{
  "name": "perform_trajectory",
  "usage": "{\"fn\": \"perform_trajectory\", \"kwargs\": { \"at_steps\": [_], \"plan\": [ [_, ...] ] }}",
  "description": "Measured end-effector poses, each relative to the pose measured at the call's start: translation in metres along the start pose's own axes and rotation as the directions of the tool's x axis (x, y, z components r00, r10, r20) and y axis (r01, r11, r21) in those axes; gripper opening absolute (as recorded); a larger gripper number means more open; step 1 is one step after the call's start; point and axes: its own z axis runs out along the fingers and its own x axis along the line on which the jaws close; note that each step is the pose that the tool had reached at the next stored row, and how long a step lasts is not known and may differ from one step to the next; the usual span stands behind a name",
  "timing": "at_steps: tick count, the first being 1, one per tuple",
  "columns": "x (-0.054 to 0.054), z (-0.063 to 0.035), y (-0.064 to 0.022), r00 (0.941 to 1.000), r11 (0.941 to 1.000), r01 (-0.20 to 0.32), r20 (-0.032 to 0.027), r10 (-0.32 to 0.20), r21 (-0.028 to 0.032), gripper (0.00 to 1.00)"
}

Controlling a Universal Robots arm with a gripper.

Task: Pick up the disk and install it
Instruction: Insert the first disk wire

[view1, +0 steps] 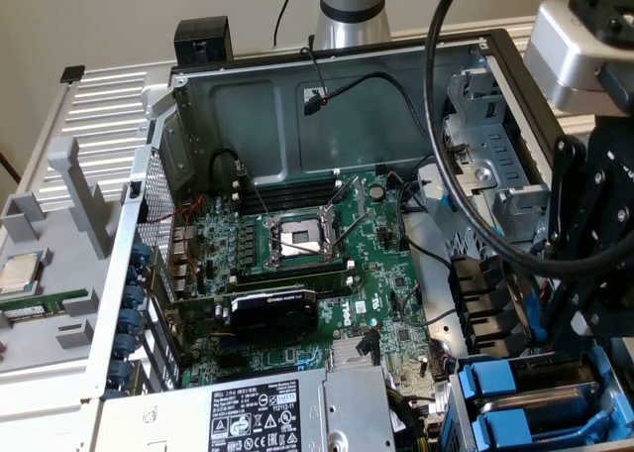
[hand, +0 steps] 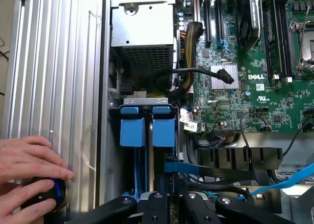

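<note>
Black cables [view1: 466,214] loop across the drive bay [view1: 495,165], while the motherboard [view1: 297,264] lies openly reachable from above.

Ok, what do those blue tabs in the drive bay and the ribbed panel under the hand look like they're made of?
The blue tabs look like moulded plastic: uniform matte colour, soft rounded edges. The ribbed panel looks like bare or painted sheet metal, with a light silver sheen along its straight pressed ridges, though silver-coloured plastic can't be ruled out. A hand rests on it.

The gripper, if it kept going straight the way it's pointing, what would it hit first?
Most likely the blue drive carriers in their bay, which lie directly ahead of the gripper in the wrist view; depth is unclear.
</note>
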Motion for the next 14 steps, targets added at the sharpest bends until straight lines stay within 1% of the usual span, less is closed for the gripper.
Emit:
{"fn": "perform_trajectory", "kwargs": {
  "at_steps": [1, 8, 14],
  "plan": [
    [0.0003, 0.0002, 0.0000, 1.0000, 1.0000, 0.000, 0.0017, 0.000, -0.0004, 0.17],
    [0.0035, 0.0016, -0.0003, 1.0000, 1.0000, 0.000, 0.0018, 0.000, -0.0006, 0.17],
    [0.0039, 0.0037, -0.0007, 1.0000, 1.0000, 0.000, 0.0024, 0.000, -0.0006, 0.17]
  ]
}}
